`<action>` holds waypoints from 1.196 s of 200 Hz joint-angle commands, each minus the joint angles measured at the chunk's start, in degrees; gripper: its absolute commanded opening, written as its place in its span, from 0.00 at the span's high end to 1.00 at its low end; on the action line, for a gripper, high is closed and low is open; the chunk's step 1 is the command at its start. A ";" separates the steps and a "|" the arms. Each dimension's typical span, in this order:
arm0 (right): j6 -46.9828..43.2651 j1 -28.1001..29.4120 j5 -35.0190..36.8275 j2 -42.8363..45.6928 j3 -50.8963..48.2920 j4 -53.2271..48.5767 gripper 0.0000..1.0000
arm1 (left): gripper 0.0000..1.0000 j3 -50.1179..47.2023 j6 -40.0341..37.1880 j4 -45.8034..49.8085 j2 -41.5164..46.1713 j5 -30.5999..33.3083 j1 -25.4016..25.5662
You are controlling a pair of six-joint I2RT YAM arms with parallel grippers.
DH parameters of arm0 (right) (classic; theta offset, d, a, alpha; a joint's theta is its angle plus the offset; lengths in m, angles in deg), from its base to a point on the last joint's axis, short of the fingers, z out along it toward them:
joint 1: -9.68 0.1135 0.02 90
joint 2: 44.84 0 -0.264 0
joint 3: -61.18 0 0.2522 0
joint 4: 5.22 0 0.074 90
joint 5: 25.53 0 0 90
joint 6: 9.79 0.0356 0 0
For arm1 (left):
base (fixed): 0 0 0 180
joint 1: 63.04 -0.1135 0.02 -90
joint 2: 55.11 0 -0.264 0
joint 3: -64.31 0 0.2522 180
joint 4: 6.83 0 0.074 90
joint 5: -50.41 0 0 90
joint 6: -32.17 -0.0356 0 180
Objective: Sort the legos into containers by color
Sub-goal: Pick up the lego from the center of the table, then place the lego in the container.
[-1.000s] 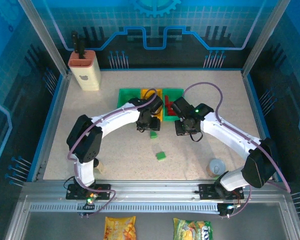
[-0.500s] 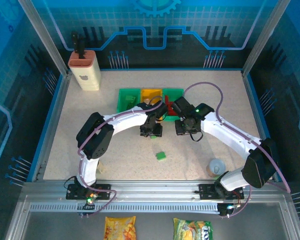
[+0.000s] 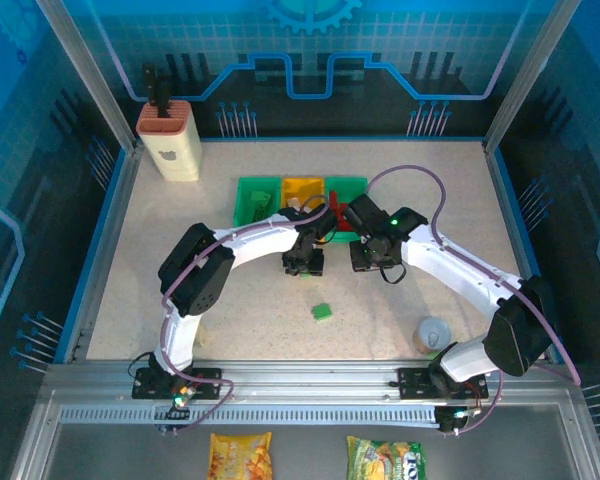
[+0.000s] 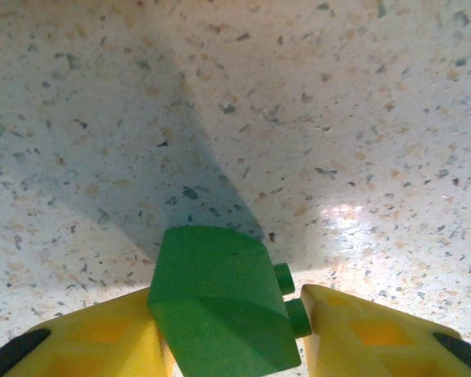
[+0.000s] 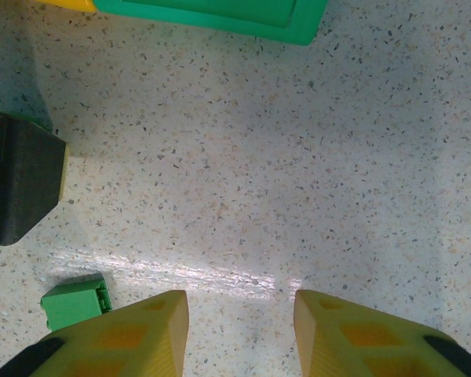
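Around the left pincer (image 4: 229,297) the counter (image 4: 314,118) is bare ahead and to both sides, leaving open room. The right pincer (image 5: 237,298) hangs just beside it, also over bare counter. A loose green brick (image 5: 74,302) lies nearer the arm bases than either pincer. Just beyond the pincers stands the row of bins (image 3: 248,186): green, yellow, green. Red bricks (image 3: 333,212) show in the green bin ahead of the right pincer; the arms hide much of the other contents. Farther out to the right stands a grey cup (image 3: 433,333). The left pincer is closed on a held green brick (image 4: 212,275), with a finger against each side. The right pincer stands parted, holding nothing.
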 commanded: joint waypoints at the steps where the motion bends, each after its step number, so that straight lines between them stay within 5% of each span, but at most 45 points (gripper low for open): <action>1: -0.45 -0.72 -0.69 -0.04 -0.28 0.32 0.59 | 0.58 1.79 -0.40 0.70 -0.41 -0.32 0.38; 109: -0.53 -0.86 -0.86 -1.13 0.09 0.31 0.59 | 0.61 2.44 -2.41 3.15 4.38 1.88 -1.22; 239: -0.35 -0.59 -1.09 -1.72 1.57 -0.56 0.60 | 0.60 -0.08 -10.10 5.85 15.15 1.61 -16.19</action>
